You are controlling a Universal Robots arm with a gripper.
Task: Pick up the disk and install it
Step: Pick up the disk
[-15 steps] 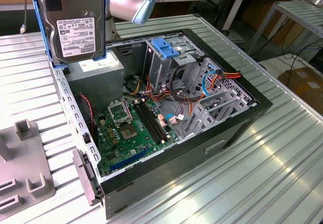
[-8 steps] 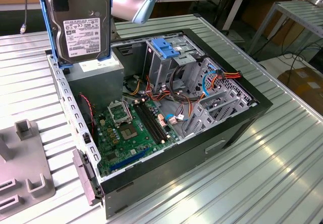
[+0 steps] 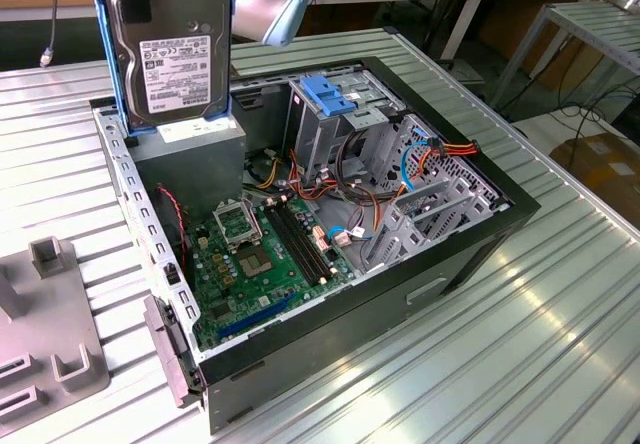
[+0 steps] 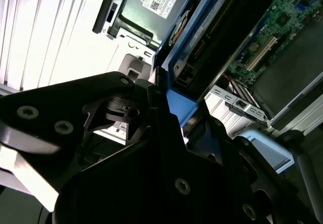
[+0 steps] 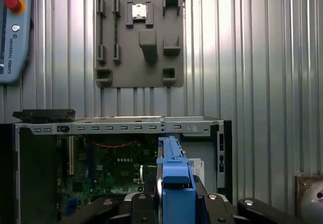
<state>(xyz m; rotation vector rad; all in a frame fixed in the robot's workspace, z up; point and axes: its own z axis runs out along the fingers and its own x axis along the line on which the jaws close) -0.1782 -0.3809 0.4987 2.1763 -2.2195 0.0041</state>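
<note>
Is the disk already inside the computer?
No, the disk hangs upright above the open case, not down in it.

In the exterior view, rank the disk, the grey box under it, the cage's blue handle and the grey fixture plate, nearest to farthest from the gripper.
1. The disk: clamped in the gripper.
2. Grey box: directly beneath the disk.
3. Blue handle: atop the cage.
4. Grey fixture plate: on the table, exterior view's left.

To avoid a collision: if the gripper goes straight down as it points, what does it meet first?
Probably the grey box in the case: the disk held in the gripper hangs just above it; depth is unclear.
</note>
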